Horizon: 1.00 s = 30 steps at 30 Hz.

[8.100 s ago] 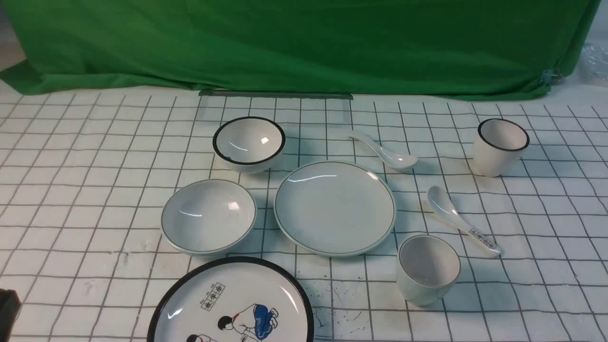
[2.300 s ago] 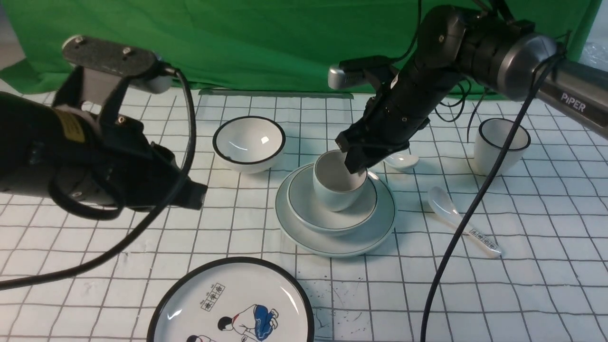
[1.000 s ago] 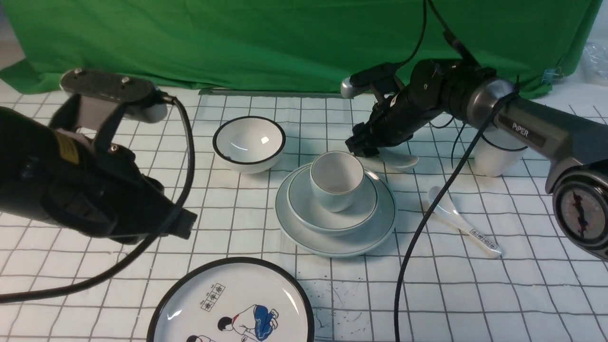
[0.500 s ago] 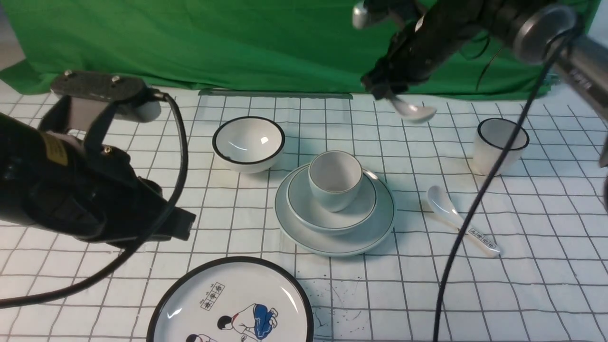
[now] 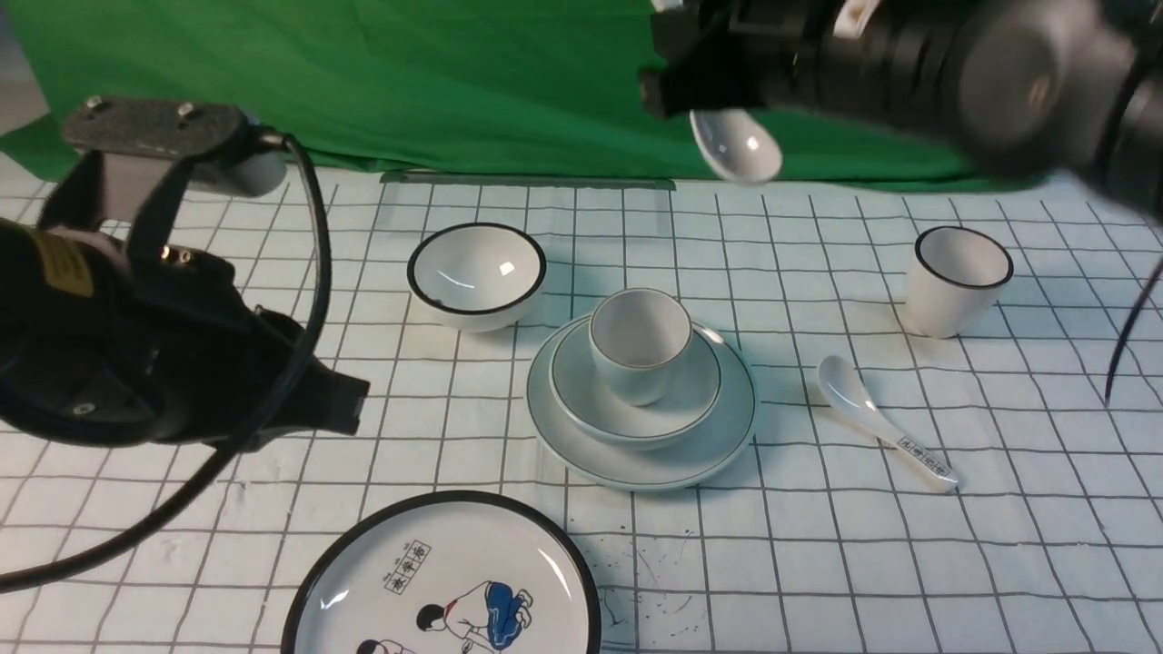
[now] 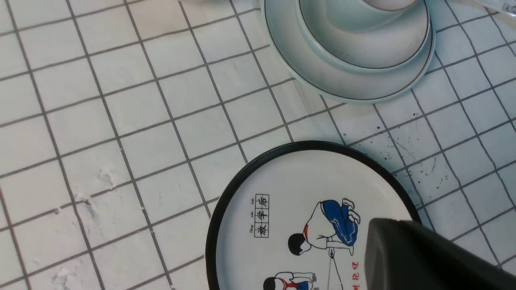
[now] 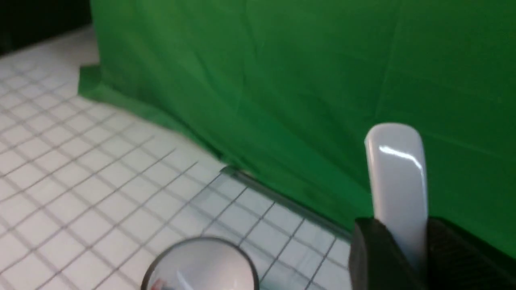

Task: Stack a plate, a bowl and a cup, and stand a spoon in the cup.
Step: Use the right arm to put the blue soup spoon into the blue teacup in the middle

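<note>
The right gripper [image 5: 677, 73] is clamped on the handle of the plain white ceramic soup spoon [image 5: 738, 150], held in the air with its bowl end lowermost; the left gripper [image 5: 350, 404] is closed, at nine o'clock from the stack; the squat handleless cup [image 5: 641, 350] stands in the shallow grey-white bowl [image 5: 591, 409], which rests on the plain grey-white plate [image 5: 727, 445]; the black-rimmed bowl [image 5: 477, 272] sits at about eleven o'clock from the stack; the labelled spoon [image 5: 868, 413] lies at three o'clock; the cartoon plate [image 5: 536, 545] lies at seven o'clock.

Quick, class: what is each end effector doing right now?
Left end effector: closed, holding nothing.
Right end effector: closed on the plain white spoon, held raised.
</note>
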Tool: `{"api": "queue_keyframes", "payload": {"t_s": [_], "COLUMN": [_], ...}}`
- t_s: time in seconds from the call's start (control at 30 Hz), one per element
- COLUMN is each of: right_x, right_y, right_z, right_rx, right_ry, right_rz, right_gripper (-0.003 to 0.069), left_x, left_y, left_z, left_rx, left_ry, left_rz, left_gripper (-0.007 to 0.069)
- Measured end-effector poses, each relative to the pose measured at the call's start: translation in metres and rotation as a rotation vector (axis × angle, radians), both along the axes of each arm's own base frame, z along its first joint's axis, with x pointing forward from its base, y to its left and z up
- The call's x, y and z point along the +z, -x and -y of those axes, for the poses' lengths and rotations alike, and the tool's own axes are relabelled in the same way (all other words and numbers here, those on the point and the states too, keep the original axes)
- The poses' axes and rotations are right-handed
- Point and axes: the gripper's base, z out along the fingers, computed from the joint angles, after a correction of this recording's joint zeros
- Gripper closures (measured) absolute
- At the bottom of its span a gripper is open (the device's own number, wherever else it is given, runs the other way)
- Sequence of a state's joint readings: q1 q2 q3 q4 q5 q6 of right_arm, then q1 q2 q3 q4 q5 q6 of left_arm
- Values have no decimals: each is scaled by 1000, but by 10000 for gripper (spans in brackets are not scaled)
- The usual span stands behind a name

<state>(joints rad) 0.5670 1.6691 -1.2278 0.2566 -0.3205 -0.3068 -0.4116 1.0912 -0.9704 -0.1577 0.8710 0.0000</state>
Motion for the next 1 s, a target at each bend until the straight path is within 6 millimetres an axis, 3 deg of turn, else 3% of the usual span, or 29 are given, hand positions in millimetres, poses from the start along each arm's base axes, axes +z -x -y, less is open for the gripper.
{"api": "queue_keyframes", "payload": {"t_s": [0.1,0.2,0.6,1.0], "right_x": [-35,-54,-95,-121], "right_y": [10,8,-18,-23], "right_z": [0,-3,-28,-36], "right_rx": [-33,-41,-11,25], "right_ry": [-29,-58,-42,-24], "right_rz": [81,109,81,28], "right_gripper": [492,492,492,492], "left_x": [0,0,0,0], "left_y": [0,0,0,0], "left_z": [0,0,0,-1], "left_rx": [0,0,0,-1], "left_ry": [0,2,1,-8], "left_rz": [0,-2,-3,2], "left_gripper": [620,620,620,620]}}
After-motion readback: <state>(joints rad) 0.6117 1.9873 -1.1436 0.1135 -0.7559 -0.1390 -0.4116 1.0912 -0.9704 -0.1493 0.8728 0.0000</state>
